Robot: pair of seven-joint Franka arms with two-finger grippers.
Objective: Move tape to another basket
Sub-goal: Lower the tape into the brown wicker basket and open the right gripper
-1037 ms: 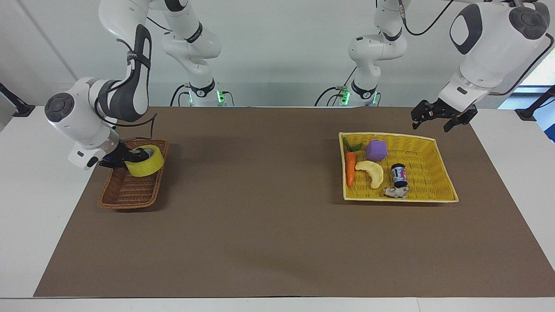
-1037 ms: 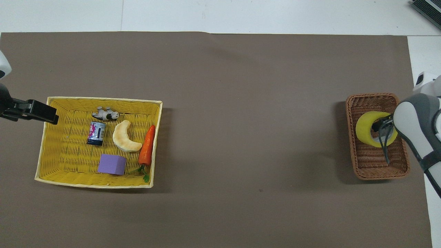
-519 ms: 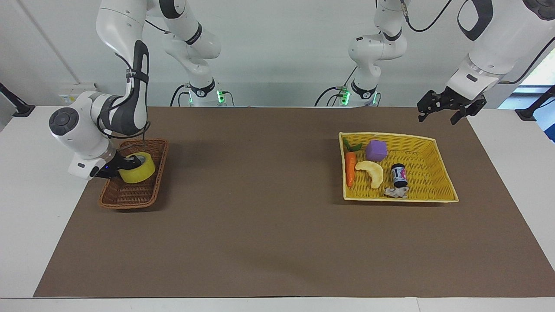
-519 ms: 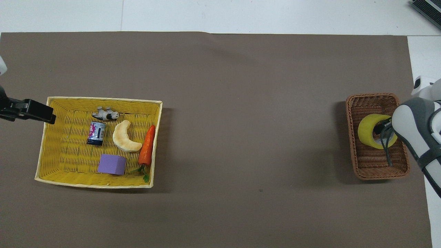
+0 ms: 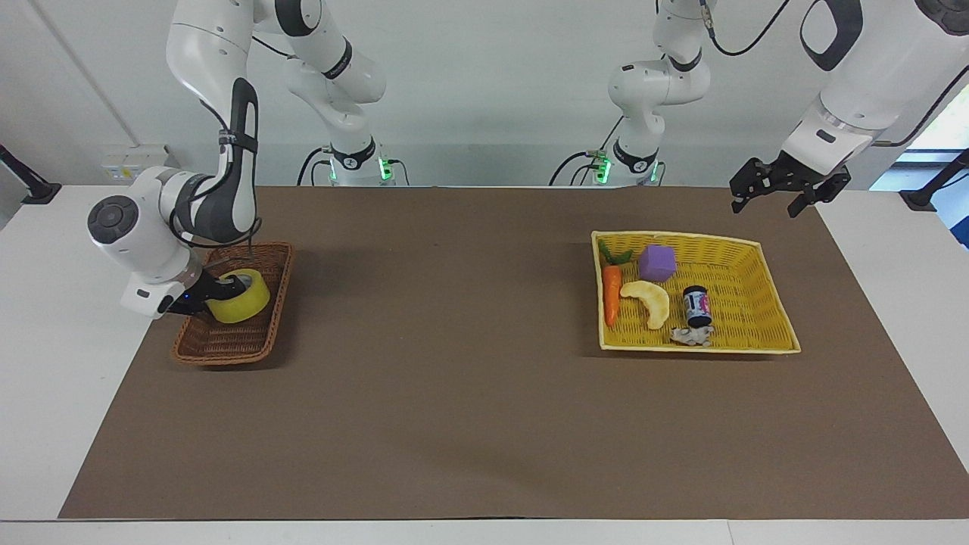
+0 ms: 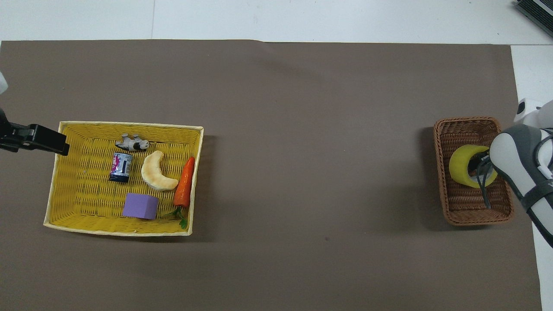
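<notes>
The yellow tape (image 5: 241, 301) sits low in the dark brown wicker basket (image 5: 227, 342) at the right arm's end of the table. My right gripper (image 5: 219, 291) is opening around the roll's wall, with one finger inside the core. In the overhead view the tape (image 6: 461, 164) lies in the middle of the basket (image 6: 468, 206), partly covered by my right gripper (image 6: 476, 166). My left gripper (image 5: 764, 206) is open and empty in the air, over the mat just past the yellow basket (image 5: 759, 250) at the left arm's end; it also shows in the overhead view (image 6: 60, 147).
The yellow basket (image 6: 86, 125) holds a carrot (image 5: 612, 294), a purple cube (image 5: 656, 263), a pale crescent pastry (image 5: 649, 301), a small can (image 5: 696, 305) and a small toy animal (image 5: 691, 335). A brown mat (image 5: 454, 341) covers the table between the two baskets.
My right gripper has lowered the tape down into the brown basket. My left gripper rose and drew back a little from the yellow basket, then held still.
</notes>
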